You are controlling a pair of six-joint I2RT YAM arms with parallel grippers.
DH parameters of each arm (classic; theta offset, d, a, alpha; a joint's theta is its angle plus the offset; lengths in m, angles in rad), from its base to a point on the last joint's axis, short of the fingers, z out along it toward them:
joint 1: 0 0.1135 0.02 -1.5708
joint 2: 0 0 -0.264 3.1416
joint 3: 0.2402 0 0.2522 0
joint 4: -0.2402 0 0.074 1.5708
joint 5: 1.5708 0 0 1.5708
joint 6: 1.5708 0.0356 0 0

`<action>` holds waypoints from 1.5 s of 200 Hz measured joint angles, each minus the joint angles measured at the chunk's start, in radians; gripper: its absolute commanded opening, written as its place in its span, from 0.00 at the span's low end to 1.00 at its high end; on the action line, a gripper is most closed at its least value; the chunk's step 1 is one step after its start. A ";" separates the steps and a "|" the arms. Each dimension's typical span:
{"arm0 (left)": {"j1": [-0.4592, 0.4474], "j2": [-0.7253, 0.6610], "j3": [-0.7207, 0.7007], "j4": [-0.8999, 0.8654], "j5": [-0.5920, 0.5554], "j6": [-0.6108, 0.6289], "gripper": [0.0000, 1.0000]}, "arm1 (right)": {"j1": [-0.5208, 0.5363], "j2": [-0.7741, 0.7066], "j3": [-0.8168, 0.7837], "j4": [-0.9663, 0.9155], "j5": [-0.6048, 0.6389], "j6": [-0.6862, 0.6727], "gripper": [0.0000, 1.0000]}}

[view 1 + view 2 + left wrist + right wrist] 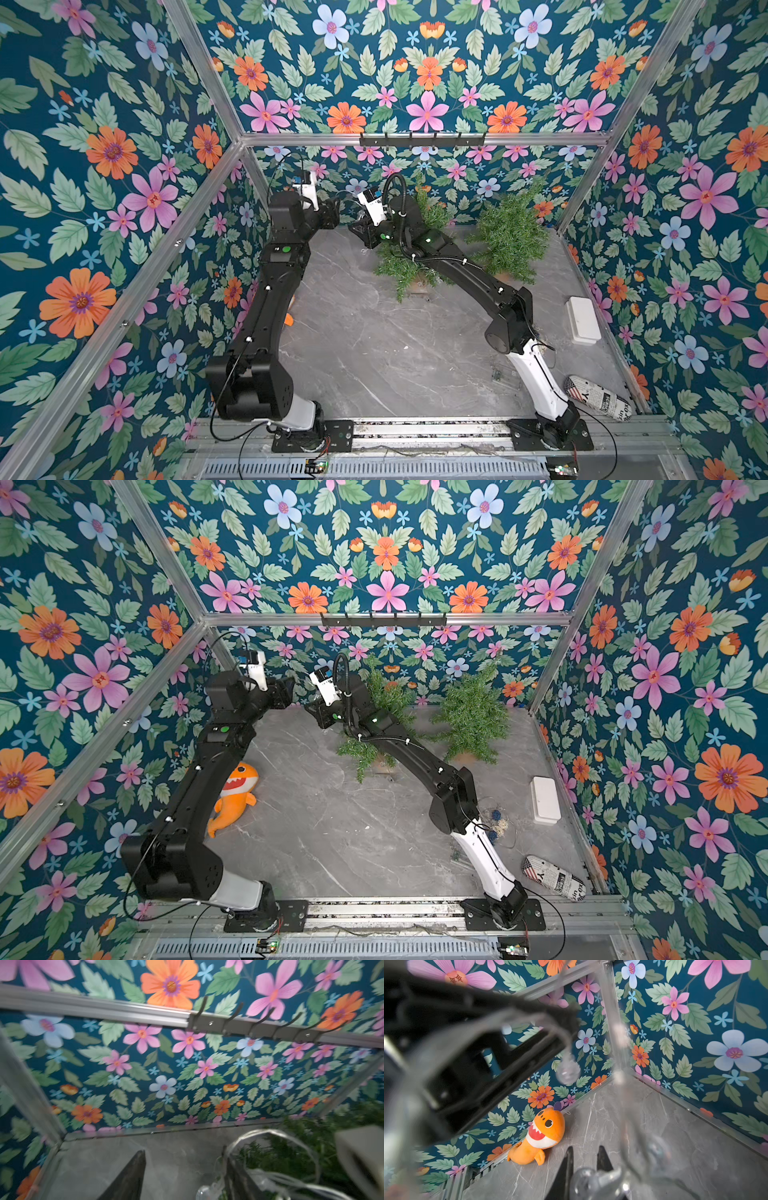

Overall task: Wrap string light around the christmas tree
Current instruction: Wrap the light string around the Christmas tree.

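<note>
**String light being held in the right hand, beside the tree**

The string light (pixel 588 1183) is being clamped by the right hand (pixel 585 1147), whose fingers are being kept close together on a clear bulb and its wire. Just beside it, the left hand (pixel 184 1153) is being held with its fingers apart. Nothing is being gripped there, though a loop of wire is being carried over one finger (pixel 236 1176). More bulbs are being left dangling in the air between the two hands. The christmas tree (pixel 409 266) is standing just to the right of them, partly under the right arm, with a second tree (pixel 513 232) near it on the worktop (pixel 374 340). Whether any strand is lying on the branches cannot be told, so the wrapping is being judged as barely begun.

Trouble is being invited by that draped loop. If the left hand is drawn away, the wire could be snagged on the finger and dragged out of the right hand's narrow hold. A taut strand could also be caught in the branches, and the tree could be tipped over.
</note>
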 measured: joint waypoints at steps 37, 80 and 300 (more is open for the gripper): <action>0.021 -0.159 -0.348 0.072 -0.066 -0.108 0.78 | -0.003 0.011 0.025 -0.037 -0.005 0.039 0.00; 0.011 -0.256 -0.729 0.413 0.061 -0.257 0.79 | 0.004 0.014 0.056 -0.112 -0.022 0.084 0.00; -0.288 -0.189 -0.885 0.844 0.045 -0.190 0.64 | 0.021 0.048 0.130 -0.277 0.033 0.322 0.00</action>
